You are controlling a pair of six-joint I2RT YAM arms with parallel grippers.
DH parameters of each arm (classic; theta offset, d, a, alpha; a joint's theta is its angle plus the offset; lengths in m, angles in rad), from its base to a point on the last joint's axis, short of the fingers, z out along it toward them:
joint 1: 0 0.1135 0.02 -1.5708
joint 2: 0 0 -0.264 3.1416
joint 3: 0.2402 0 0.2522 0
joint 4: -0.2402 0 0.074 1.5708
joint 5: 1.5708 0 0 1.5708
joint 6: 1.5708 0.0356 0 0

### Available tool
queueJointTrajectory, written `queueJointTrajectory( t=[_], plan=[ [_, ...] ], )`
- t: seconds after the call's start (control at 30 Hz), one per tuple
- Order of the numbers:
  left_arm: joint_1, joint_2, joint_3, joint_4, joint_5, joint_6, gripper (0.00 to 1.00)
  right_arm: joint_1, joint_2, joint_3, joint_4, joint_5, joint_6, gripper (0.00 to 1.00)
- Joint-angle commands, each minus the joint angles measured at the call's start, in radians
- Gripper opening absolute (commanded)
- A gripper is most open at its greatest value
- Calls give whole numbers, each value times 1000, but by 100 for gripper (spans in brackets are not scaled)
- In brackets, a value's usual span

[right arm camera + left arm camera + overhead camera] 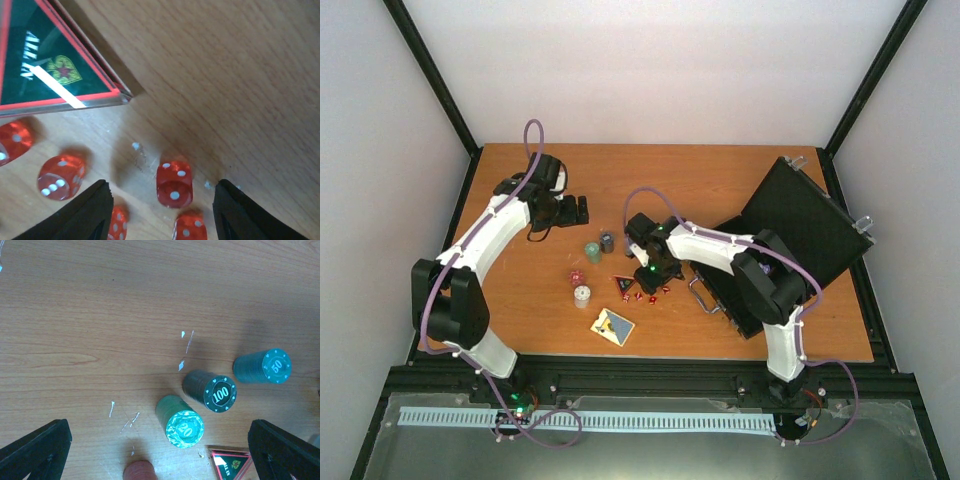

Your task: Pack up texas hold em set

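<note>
Packing looks barely begun: case (pixel 800 225) lies open at right, while chips (pixel 185 427), dice (pixel 59 177) and cards (pixel 613 326) sit loose on the table (pixel 520 340). The right gripper (pixel 160 210) straddles one die (pixel 174 182), jaws apart; the left gripper (pixel 160 455) hangs wide open over chips.

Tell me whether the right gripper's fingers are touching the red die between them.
Apart. The right wrist view shows bare wood between the red die and each of the fingers.

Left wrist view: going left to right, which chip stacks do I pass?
reddish chip stack at the bottom edge → green 20 stack → black 100 stack → teal 50 stack
</note>
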Motion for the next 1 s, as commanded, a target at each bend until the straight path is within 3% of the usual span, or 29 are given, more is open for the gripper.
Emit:
queueJointTrajectory(
  t=[0.0,0.17,0.43,0.63,0.97],
  plan=[
    [-2,-21,13,-1,-10,-9,100,2,35,31,17,33,-26,53],
    [-2,-17,18,-3,-16,-2,100,2,63,49,18,48,-27,44],
    [-2,-4,16,-2,-18,1,100,-1,62,56,-3,70,-35,4],
    [-2,-1,7,5,-13,-2,100,-35,-7,78,-21,76,-18,3],
    [-2,10,-6,9,-3,2,100,-210,-187,56,-117,117,-7,3]
  ],
)
